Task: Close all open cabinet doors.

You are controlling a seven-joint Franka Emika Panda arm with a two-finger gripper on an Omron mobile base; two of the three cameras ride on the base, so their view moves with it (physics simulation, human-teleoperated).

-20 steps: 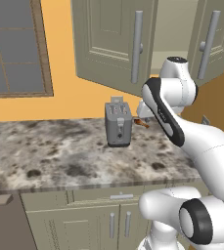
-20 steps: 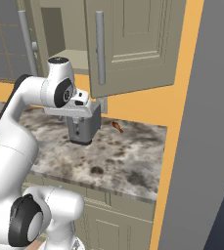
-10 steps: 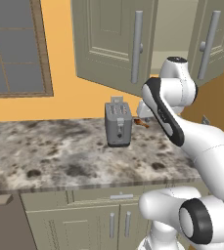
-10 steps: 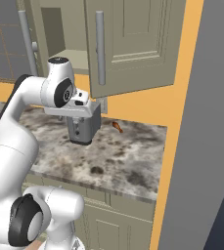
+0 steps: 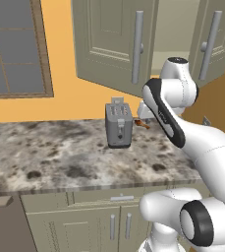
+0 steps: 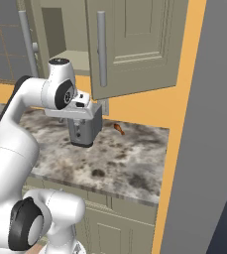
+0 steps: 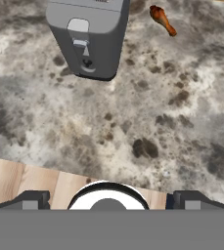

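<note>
White arm: elbow bent, wrist turned down over the speckled grey stone tabletop (image 7: pixel 182 122). End effector (image 7: pixel 108 200): fingers spread wide, empty. Below it: grey metal toaster (image 7: pixel 89 34), small orange-brown item (image 7: pixel 162 19). Above and behind: tall grey-beige cabinet doors (image 5: pixel 116 42), silver bar handles, standing ajar.

running off the top edge in both base views: the open cabinet doors (image 5: pixel 116 42). mostly in plain view in the left base view: the small orange thing (image 5: pixel 142 123) beside the toaster (image 5: pixel 119 125); too small for naming.
</note>
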